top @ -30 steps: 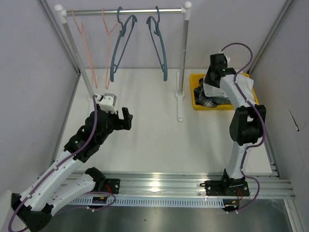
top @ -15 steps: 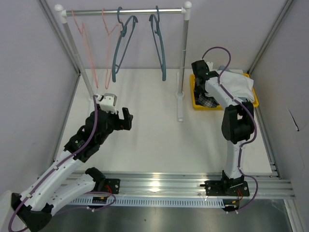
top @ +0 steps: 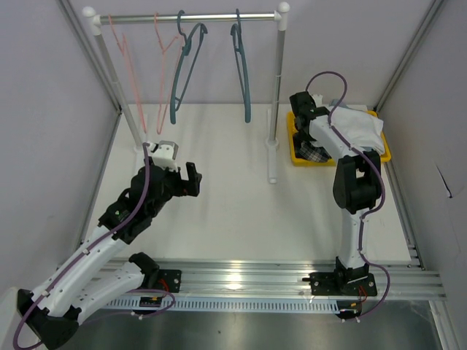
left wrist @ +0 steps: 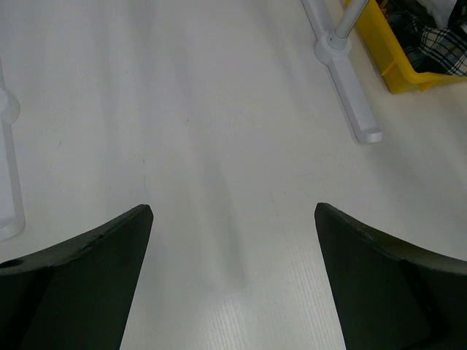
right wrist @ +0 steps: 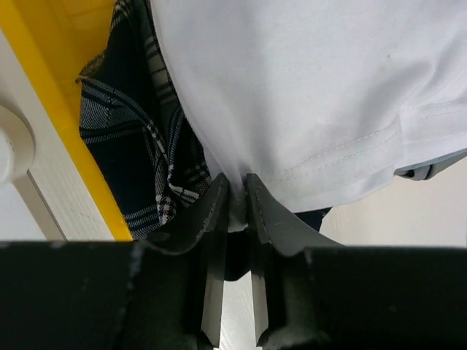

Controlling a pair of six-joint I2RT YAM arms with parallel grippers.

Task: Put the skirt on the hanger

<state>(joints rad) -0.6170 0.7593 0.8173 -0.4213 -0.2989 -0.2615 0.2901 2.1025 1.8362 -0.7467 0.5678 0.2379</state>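
Observation:
My right gripper [top: 302, 109] is over the back left corner of the yellow bin [top: 298, 157], shut on a pinch of a white garment [top: 359, 124]. In the right wrist view the fingers [right wrist: 219, 200] clamp its hemmed edge [right wrist: 306, 87]. A dark plaid garment [right wrist: 139, 146] lies under it in the bin [right wrist: 58, 124], also seen from above [top: 314, 153]. Two teal hangers [top: 179, 73] [top: 242, 69] and pink wire hangers [top: 162, 65] hang on the rail [top: 190, 17]. My left gripper [top: 191, 179] is open and empty over bare table [left wrist: 233, 211].
The rack's right post [top: 277, 80] and its white foot [top: 271, 168] stand just left of the bin; the foot shows in the left wrist view [left wrist: 350, 95]. The left post [top: 117, 80] stands behind my left arm. Grey walls close in both sides.
My right gripper has come down and closed on the white garment. The last half second shows it still moving. The left arm has not moved.

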